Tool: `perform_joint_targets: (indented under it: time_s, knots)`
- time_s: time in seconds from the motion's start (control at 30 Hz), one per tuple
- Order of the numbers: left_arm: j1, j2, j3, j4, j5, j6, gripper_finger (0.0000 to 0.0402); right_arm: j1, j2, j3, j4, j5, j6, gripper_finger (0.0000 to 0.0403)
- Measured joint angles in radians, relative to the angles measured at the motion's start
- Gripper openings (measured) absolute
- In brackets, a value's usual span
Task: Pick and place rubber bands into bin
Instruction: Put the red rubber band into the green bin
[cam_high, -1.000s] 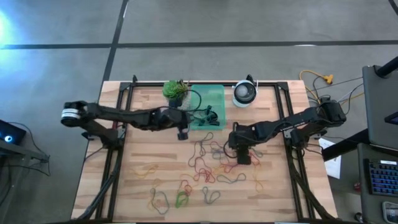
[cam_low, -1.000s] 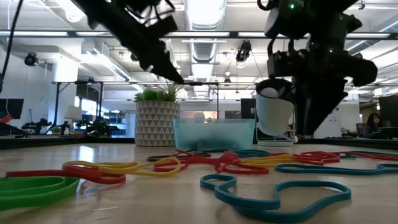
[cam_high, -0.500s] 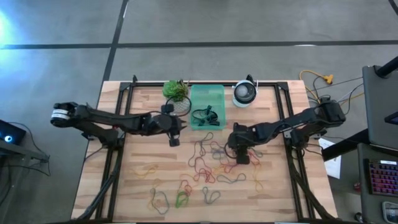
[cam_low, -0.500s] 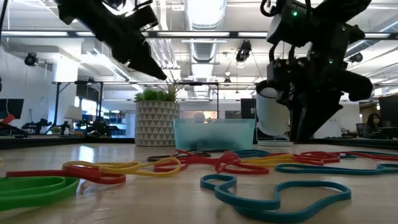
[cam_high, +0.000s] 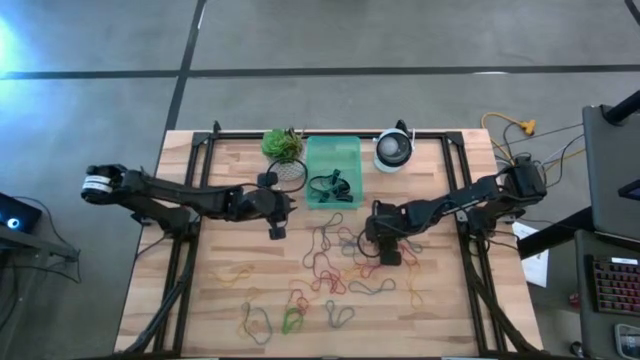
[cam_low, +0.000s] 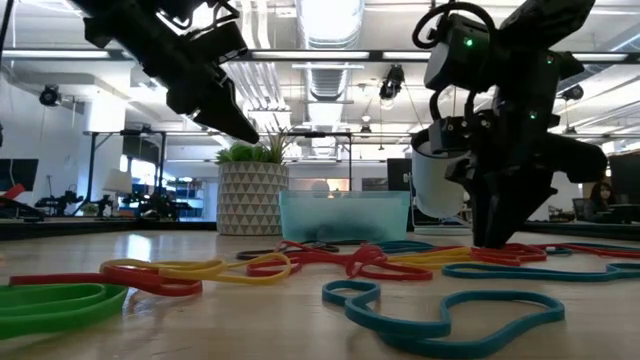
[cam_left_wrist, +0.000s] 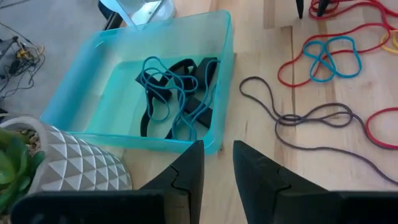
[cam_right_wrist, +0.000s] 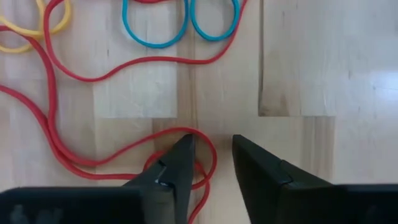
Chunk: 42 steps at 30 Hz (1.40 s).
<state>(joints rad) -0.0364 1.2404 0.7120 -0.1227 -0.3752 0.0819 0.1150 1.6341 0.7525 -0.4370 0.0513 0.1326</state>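
Observation:
Many rubber bands (cam_high: 340, 262) in red, blue, yellow and dark tones lie loose on the wooden table. The mint-green bin (cam_high: 333, 150) stands at the far middle with a few blue and black bands (cam_left_wrist: 177, 93) on its floor. My right gripper (cam_right_wrist: 211, 149) is open and points down, its tips at table level (cam_low: 490, 240) among the bands. A red band's loop (cam_right_wrist: 202, 140) curls by one fingertip. My left gripper (cam_left_wrist: 217, 155) hangs open and empty above the table, near and left of the bin (cam_left_wrist: 93, 81). My right gripper stands over the end loop (cam_right_wrist: 202, 140) of a long red band, from above, pointing down. The loop runs under one fingertip (cam_right_wrist: 180, 155) and into the gap. Whether a finger touches it I cannot tell. The band lies flat and slack on the table.
A white patterned pot with a green plant (cam_high: 284, 148) stands left of the bin, and a round white-and-dark device (cam_high: 393, 150) right of it. Black frame rails run along the table's left, right and far sides. More bands (cam_high: 290, 318) lie toward the near edge.
My right gripper has sunk straight down until its tips reach the table among the bands. My left gripper has drawn away from the bin toward the table's left and near side, dropping a little. No band has visibly moved.

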Motion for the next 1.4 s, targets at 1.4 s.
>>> perform_joint_targets:
  time_s: [1.4]
  knots:
    - [-0.01,0.001,0.003,0.202,0.003,0.003,0.0071,0.0,-0.073,0.209,-0.006,0.242,-0.201,0.0008]
